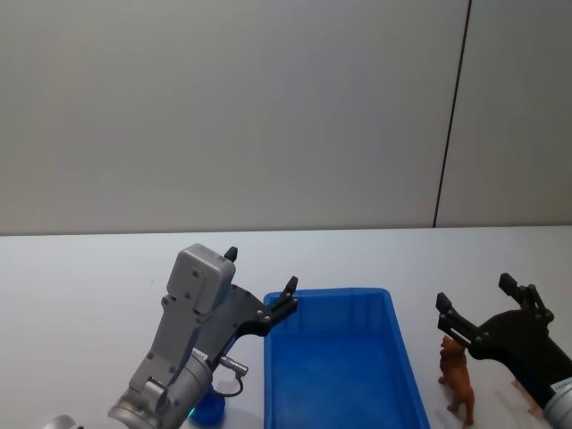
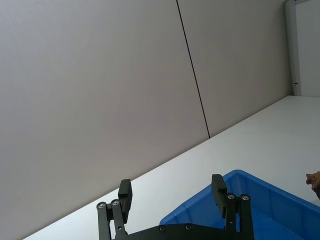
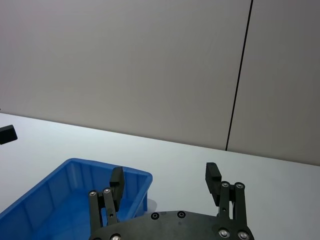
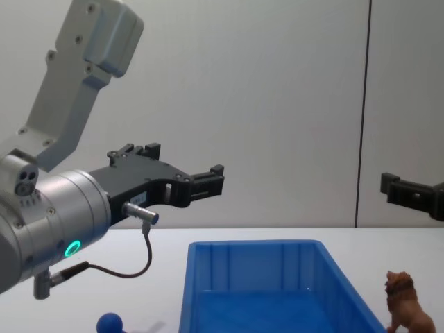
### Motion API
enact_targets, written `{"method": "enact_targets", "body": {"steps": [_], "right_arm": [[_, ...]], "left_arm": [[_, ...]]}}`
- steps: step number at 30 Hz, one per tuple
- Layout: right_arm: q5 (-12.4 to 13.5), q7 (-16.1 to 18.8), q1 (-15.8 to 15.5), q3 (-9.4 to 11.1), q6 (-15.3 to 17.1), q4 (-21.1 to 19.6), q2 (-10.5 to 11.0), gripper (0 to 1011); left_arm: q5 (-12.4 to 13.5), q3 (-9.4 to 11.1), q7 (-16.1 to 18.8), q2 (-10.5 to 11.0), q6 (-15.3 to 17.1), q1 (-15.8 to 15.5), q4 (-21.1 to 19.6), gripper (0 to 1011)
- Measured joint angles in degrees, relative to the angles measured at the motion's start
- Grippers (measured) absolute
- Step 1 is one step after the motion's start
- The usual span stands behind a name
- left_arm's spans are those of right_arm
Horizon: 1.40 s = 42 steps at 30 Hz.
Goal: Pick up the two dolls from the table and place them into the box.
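Presently, found the left gripper (image 1: 261,270) raised above the table (image 1: 89,286), just beside the far left corner of the box (image 1: 344,292). Fingers spread wide, pinching nothing. Probably parked there to stay clear of the box's open top.

Found the right gripper (image 1: 475,291) on the box's other side, likewise spread and empty, hanging just above and beyond the brown doll (image 1: 458,371). Not touching it. Looks like a pre-grasp hover, with the gap left wide enough to take the figure from above.

Noted the brown doll standing upright on the table, just beside the box's right wall, head toward the far side. Close to the box, so only a short carry needed.

Glimpsed what is likely the pale pink doll (image 1: 525,396) low behind the right gripper's body, mostly hidden; cannot confirm its pose.

Saw nothing inside the box. Judged the task not yet started: neither doll lifted.

Also logged a small blue knob (image 4: 109,322) on the table left of the box. Purpose unknown.
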Motion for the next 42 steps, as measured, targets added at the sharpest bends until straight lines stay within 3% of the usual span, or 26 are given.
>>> {"method": "enact_targets", "body": {"steps": [42], "right_arm": [[0.0, 0.0, 0.0, 0.0, 0.0, 0.0, 0.0, 1001]], "left_arm": [[0.0, 0.0, 0.0, 0.0, 0.0, 0.0, 0.0, 1001]]}}
